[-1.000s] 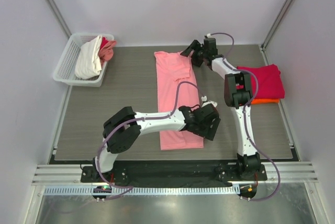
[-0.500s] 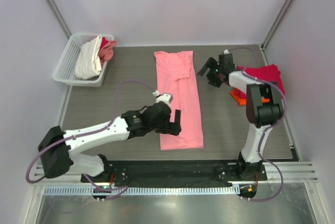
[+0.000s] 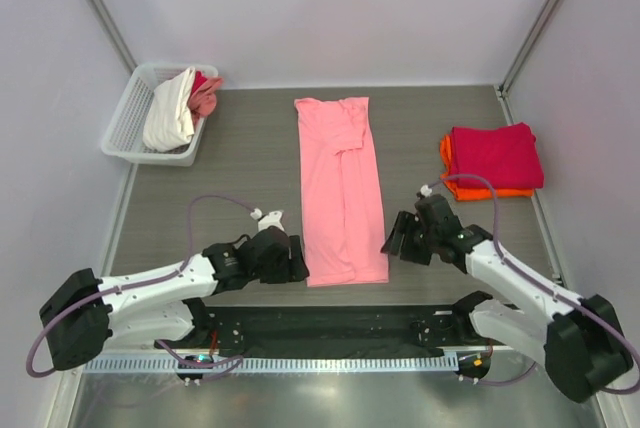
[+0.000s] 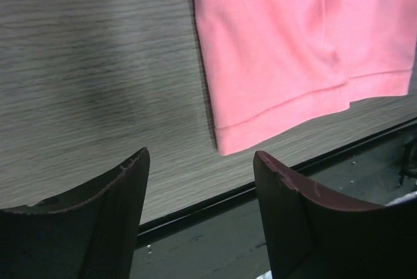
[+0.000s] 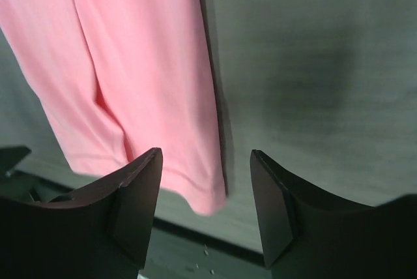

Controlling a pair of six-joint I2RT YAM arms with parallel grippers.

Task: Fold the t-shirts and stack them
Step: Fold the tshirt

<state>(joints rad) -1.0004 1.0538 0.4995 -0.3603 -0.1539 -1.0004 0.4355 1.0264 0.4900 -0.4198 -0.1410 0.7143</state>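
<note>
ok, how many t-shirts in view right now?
6: salmon-pink one mid-table; crimson atop orange at right; white, red and coral-pink in the basket. More may be hidden there.

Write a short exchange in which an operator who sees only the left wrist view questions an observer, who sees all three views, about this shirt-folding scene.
Operator: I see my left tool open by the salmon-pink shirt's near corner. Where is the other arm?
Observer: The right tool stands open at the shirt's opposite near corner, gripping nothing.
Operator: Is anything folded yet?
Observer: A crimson shirt lies folded on top of an orange one at the right side of the table.
</note>
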